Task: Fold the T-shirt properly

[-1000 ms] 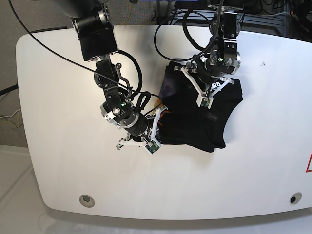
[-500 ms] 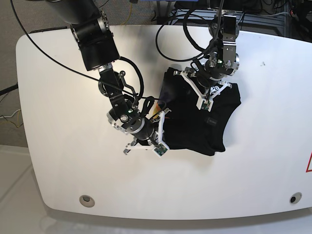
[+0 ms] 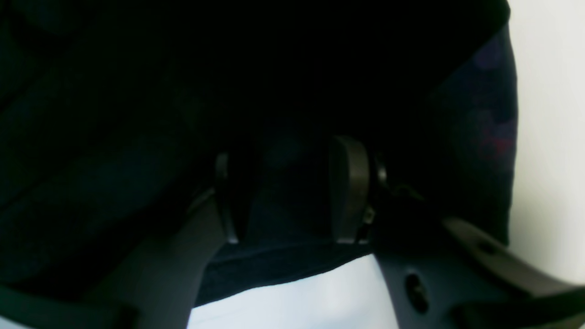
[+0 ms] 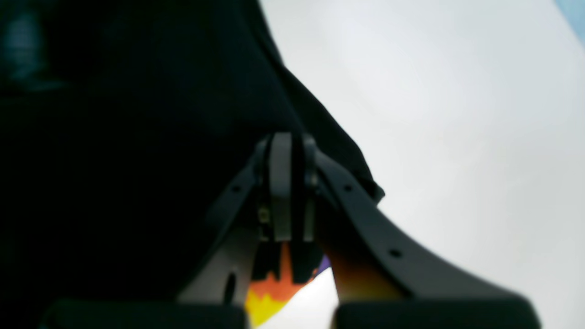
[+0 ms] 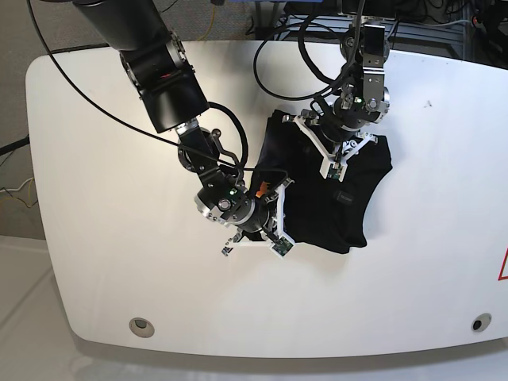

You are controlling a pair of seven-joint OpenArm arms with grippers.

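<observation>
The black T-shirt lies bunched on the white table, right of centre. My right gripper is at the shirt's lower left edge. In the right wrist view it is shut on black fabric, with orange-yellow print showing under the fingers. My left gripper is over the shirt's upper middle. In the left wrist view it is part open above the dark fabric, with nothing between its pads, near the hem. A faint purple print shows at the right.
Black cables loop over the table's back edge behind both arms. Two round holes sit near the front edge. A red mark is at the right edge.
My right gripper has moved right and toward the front with the shirt's left edge, drawing it over the body. A little of the orange print still shows from above. The left gripper has barely moved.
</observation>
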